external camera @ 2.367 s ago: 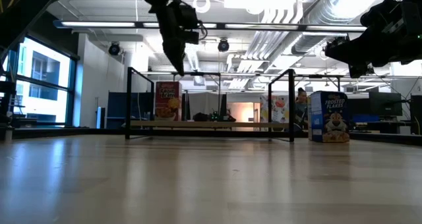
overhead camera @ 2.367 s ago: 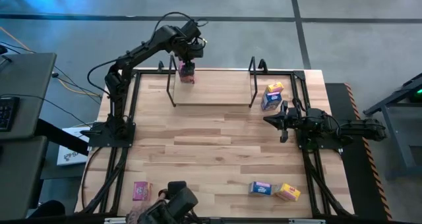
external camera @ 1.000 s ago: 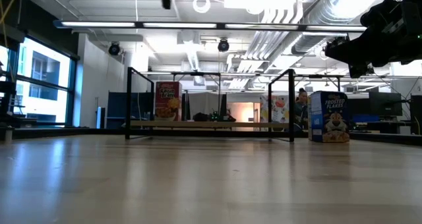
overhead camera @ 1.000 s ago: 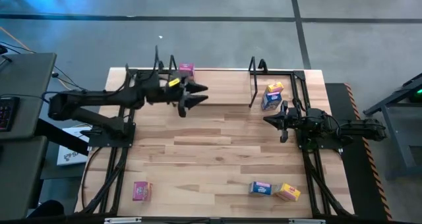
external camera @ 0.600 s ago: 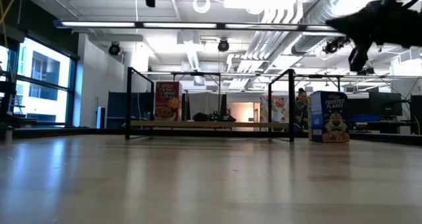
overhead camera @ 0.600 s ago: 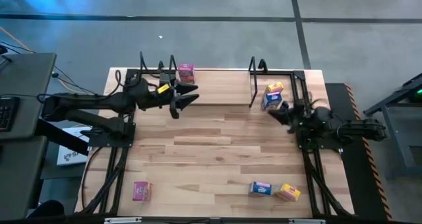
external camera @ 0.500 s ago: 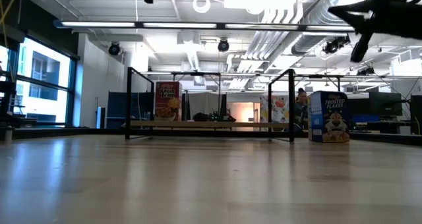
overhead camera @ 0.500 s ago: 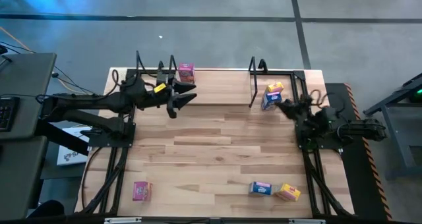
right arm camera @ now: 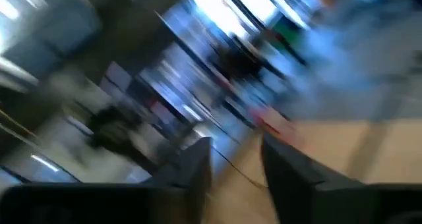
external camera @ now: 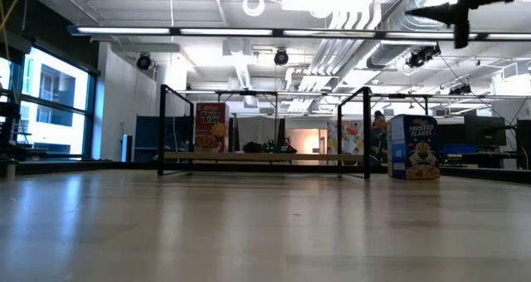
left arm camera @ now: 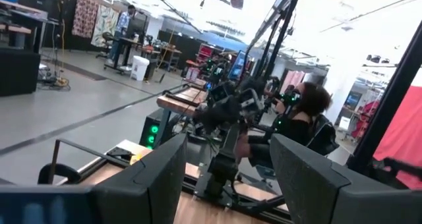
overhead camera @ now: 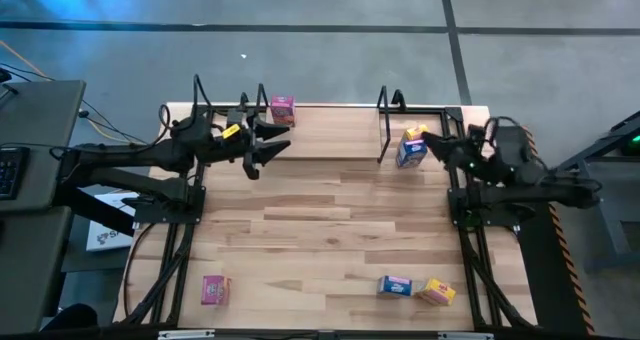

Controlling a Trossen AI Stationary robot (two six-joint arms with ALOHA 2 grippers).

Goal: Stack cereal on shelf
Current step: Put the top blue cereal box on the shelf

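Observation:
A pink cereal box [overhead camera: 282, 109] stands upright on the shelf [overhead camera: 322, 130] near its left wire upright; the low view shows the pink box [external camera: 211, 128] and the shelf board [external camera: 265, 156]. A blue box [overhead camera: 408, 153] and a yellow box [overhead camera: 417, 133] stand on the table just right of the shelf. My left gripper [overhead camera: 280, 138] hangs open, raised, near-left of the pink box. My right gripper [overhead camera: 437, 145] is open, raised, just right of the blue box [external camera: 414, 147]. Neither gripper touches anything.
Near the table's near edge lie a pink box [overhead camera: 215, 289] at the left, and a blue box [overhead camera: 396, 285] and a yellow box [overhead camera: 437, 292] at the right. Bare plank surface fills the middle. Black frame rails run along both sides.
My left gripper has drawn back toward the table's near edge, away from the shelf, staying open; the pink box stays on the shelf. My right gripper has swung up and toward the far edge, turning to point at the blue and yellow boxes.

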